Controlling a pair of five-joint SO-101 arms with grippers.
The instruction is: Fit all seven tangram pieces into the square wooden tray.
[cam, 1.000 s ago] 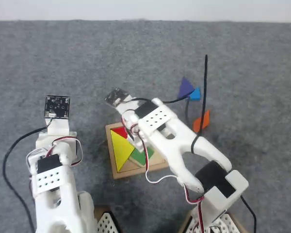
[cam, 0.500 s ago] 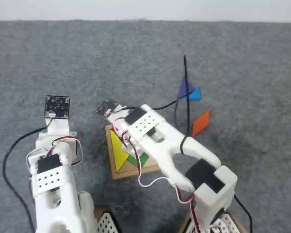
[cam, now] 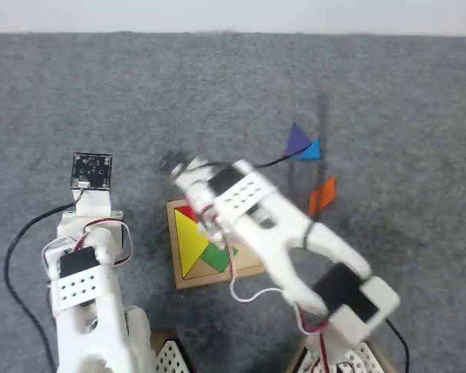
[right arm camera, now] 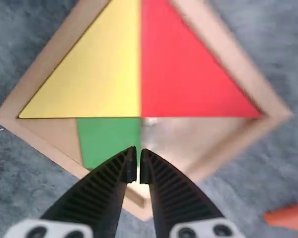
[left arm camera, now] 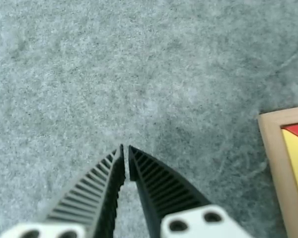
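Note:
The square wooden tray [cam: 179,276] lies between the two arms. It holds a yellow triangle [cam: 191,241], a red triangle [cam: 187,211] and a green piece [cam: 216,256]. My right arm [cam: 252,203] stretches over the tray. My right gripper [right arm camera: 138,151] is shut with nothing in it, its tips just above the edge of the green piece [right arm camera: 108,141], below the yellow triangle [right arm camera: 97,79] and the red triangle [right arm camera: 184,74]. My left gripper [left arm camera: 125,148] is shut over bare carpet, left of the tray's corner [left arm camera: 271,144].
Loose on the grey carpet to the right of the tray lie a purple triangle [cam: 297,140], a small blue piece [cam: 313,149] and an orange piece [cam: 321,194], whose corner [right arm camera: 287,216] also appears in the right wrist view. A black cable hangs near them.
My right arm shifted a little left while over the tray, then back to the right, and is blurred with motion now. The left arm has kept still.

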